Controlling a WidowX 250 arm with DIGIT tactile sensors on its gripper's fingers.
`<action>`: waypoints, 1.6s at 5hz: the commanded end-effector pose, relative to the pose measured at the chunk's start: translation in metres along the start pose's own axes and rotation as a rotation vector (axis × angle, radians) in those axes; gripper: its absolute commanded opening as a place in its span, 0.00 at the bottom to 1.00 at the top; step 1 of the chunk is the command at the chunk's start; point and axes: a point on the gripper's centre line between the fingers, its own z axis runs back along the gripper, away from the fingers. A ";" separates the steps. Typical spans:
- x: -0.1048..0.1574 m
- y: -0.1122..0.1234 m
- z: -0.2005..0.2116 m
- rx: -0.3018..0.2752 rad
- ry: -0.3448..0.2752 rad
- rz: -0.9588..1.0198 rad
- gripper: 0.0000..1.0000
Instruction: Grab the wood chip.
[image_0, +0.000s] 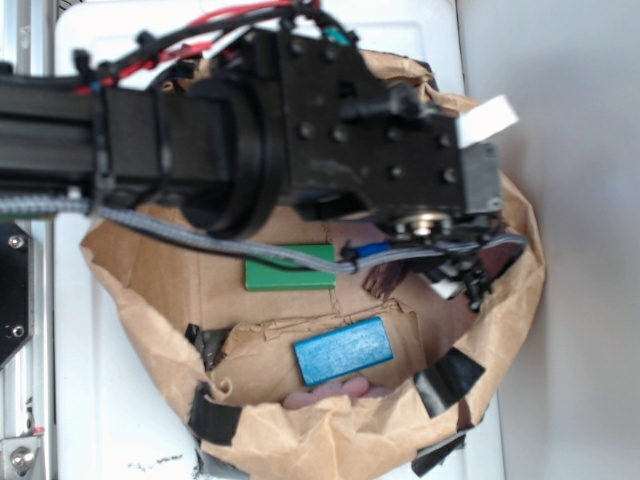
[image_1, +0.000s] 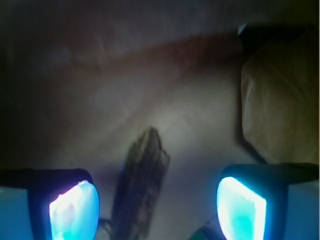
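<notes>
The wood chip (image_1: 141, 186) is a dark-brown streaky sliver lying flat on pale brown paper. In the wrist view it sits between my fingers, closer to the left fingertip (image_1: 74, 210) than to the right one. My gripper (image_1: 157, 212) is open and holds nothing, and it hangs just above the chip. In the exterior view the chip (image_0: 382, 281) shows as a small dark piece right of the green block, under the black wrist (image_0: 380, 130). The fingers are mostly hidden there.
A green rectangular block (image_0: 290, 270) and a blue rectangular block (image_0: 343, 352) lie in the paper-lined bin (image_0: 130, 290). Crumpled paper walls with black tape (image_0: 450, 380) ring the floor. A raised paper fold (image_1: 280, 105) stands to the right in the wrist view.
</notes>
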 end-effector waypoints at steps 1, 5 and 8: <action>0.020 -0.002 0.028 -0.076 -0.054 0.069 1.00; -0.011 -0.011 -0.048 0.037 -0.159 -0.005 0.79; 0.001 0.006 0.045 -0.055 0.054 -0.014 0.00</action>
